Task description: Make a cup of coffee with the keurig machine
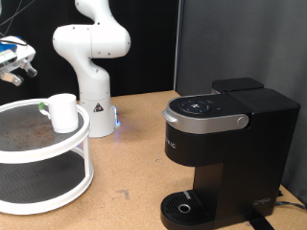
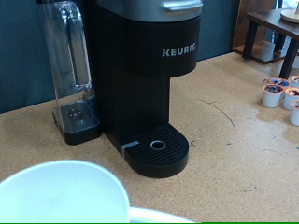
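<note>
At the exterior view's far left edge the gripper (image 1: 13,59) is hovering above a white two-tier round stand (image 1: 84,144); only part of it is showing, blue and silver, cut by the frame, and whether its fingers are apart or together cannot be told; nothing is visibly sitting between them. Just to its right, the cup (image 1: 63,112) is standing upright on the stand's dark upper shelf, long axis vertical, mouth facing up; in the wrist view its rim (image 2: 58,193) is filling the lower corner, cropped and blurred. A small greenish thing beside it is too small to identify. Behind the stand the white robot arm base (image 1: 94,57) is rising from the wooden table (image 1: 129,163). Further right, the keurig machine (image 1: 225,144) is standing upright and well apart from the cup, lid closed, its front and round drip base angled toward the exterior view's bottom-left; its bottom is cut off. In the wrist view the machine (image 2: 140,75) is facing the camera, its top cropped, a clear water tank (image 2: 70,56) at its side; small pods (image 2: 280,93) are sitting at the far right, partly cropped.
</note>
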